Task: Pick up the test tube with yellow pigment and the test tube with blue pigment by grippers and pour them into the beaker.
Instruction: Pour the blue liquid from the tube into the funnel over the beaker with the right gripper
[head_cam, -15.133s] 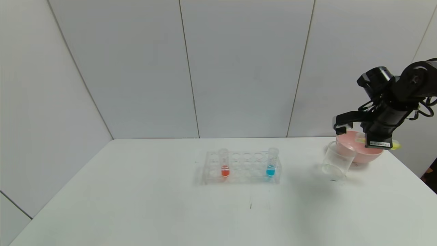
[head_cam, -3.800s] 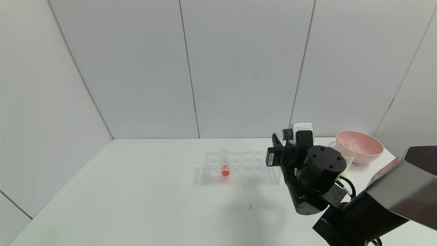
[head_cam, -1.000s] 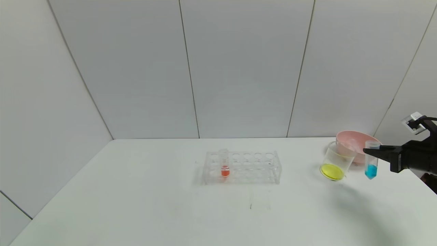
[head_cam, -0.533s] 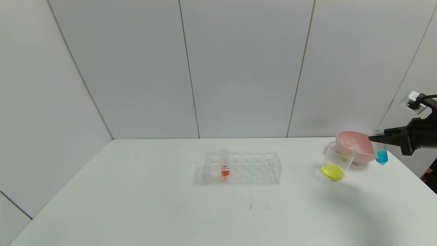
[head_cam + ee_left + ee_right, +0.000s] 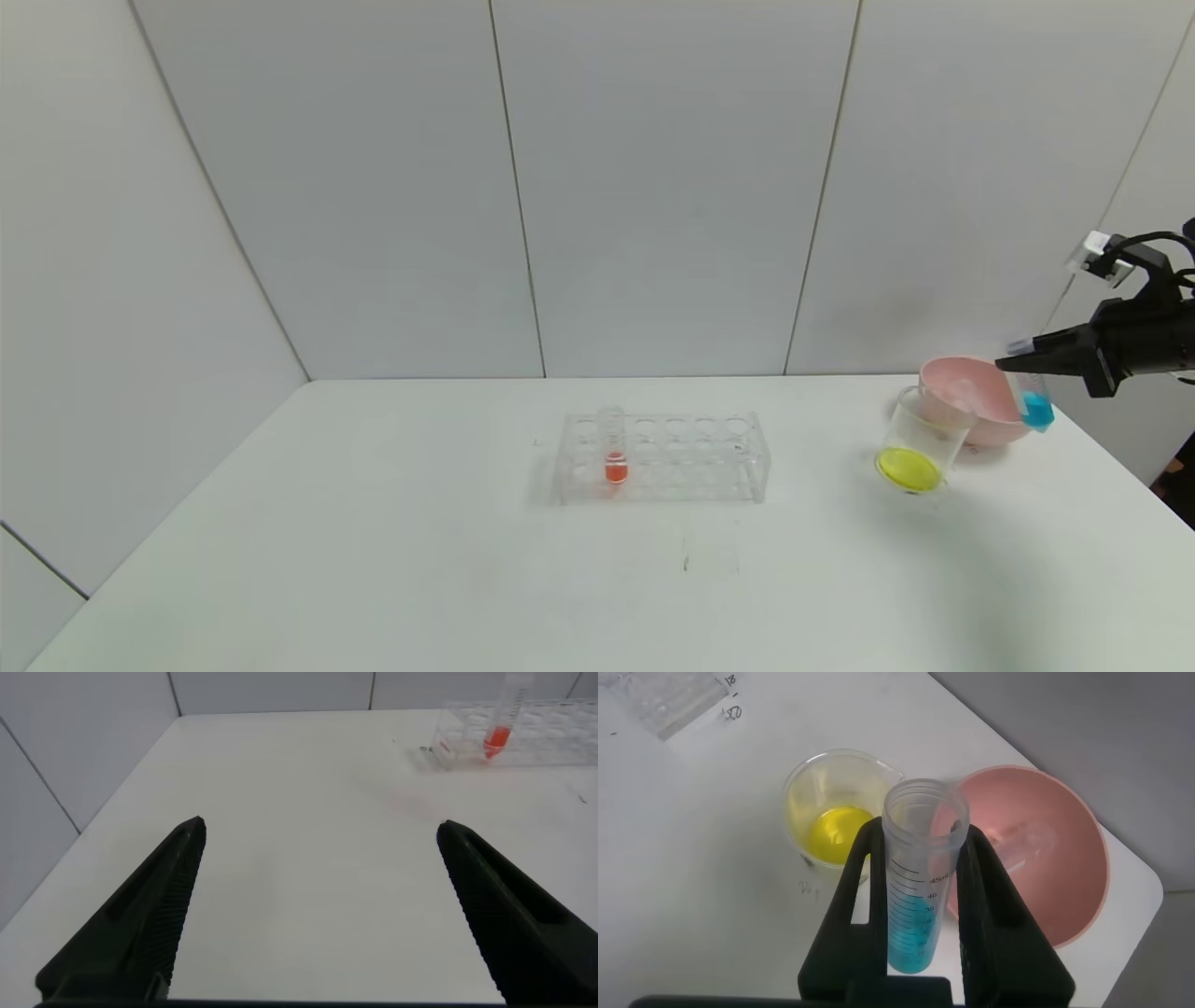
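Note:
My right gripper (image 5: pixel 1019 359) is shut on the test tube with blue pigment (image 5: pixel 1036 401) and holds it upright in the air beside the pink bowl, right of the beaker. In the right wrist view the tube (image 5: pixel 920 882) sits between the two black fingers (image 5: pixel 854 891), open mouth up, blue liquid in its lower part. The beaker (image 5: pixel 920 441) stands on the table with yellow liquid at its bottom; it also shows in the right wrist view (image 5: pixel 836 803). An empty clear tube (image 5: pixel 1022 845) lies in the pink bowl; no tube holds yellow liquid. My left gripper (image 5: pixel 320 835) is open and empty, low over the table's left part.
A clear many-holed rack (image 5: pixel 663 457) stands mid-table with one red-orange tube (image 5: pixel 613 446) in it. The pink bowl (image 5: pixel 976 397) sits behind the beaker near the table's right back corner. The table's right edge is close to the bowl.
My right gripper has risen a little with the blue tube, at the pink bowl's right side. Earlier, the blue tube stood in the rack.

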### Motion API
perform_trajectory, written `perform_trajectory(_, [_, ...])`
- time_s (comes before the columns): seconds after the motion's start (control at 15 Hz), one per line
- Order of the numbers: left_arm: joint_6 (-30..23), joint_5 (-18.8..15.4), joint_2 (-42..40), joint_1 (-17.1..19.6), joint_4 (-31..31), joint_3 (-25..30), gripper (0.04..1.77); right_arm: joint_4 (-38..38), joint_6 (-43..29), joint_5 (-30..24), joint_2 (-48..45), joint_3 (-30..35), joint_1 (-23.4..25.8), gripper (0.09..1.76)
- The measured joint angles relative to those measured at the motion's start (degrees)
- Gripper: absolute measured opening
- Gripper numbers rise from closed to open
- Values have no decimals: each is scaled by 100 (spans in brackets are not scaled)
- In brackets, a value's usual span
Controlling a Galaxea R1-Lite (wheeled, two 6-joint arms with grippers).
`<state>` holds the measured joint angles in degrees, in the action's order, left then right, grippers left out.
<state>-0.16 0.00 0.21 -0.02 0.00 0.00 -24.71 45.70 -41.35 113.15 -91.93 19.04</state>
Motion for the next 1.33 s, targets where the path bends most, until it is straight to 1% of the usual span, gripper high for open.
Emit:
perform_trajectory(0.13, [0, 0, 0, 0, 0, 0, 176, -684, 162, 152, 137, -573, -74, 49])
perform_trajectory(0.33, [2, 0, 0, 2, 0, 0, 176, -1525, 408, 558, 328, -1360, -223, 49])
perform_trajectory(0.47, [0, 0, 0, 2, 0, 0, 176, -1886, 545, 845, 460, -1782, -311, 49])
perform_trajectory(0.6, [2, 0, 0, 2, 0, 0, 176, -2039, 638, 1068, 597, -2081, -395, 49])
perform_trajectory(0.8, [0, 0, 0, 0, 0, 0, 176, -2075, 863, 1423, 713, -2177, -516, 49])
perform_trajectory(1.0, [0, 0, 0, 0, 0, 0, 176, -2077, 1085, 1620, 755, -2196, -599, 49])
perform_trajectory(1.2, [0, 0, 0, 0, 0, 0, 176, -2072, 1470, 2115, 761, -2210, -617, 49])
perform_trajectory(1.33, [0, 0, 0, 0, 0, 0, 176, -2072, 1640, 2291, 768, -2246, -614, 49])
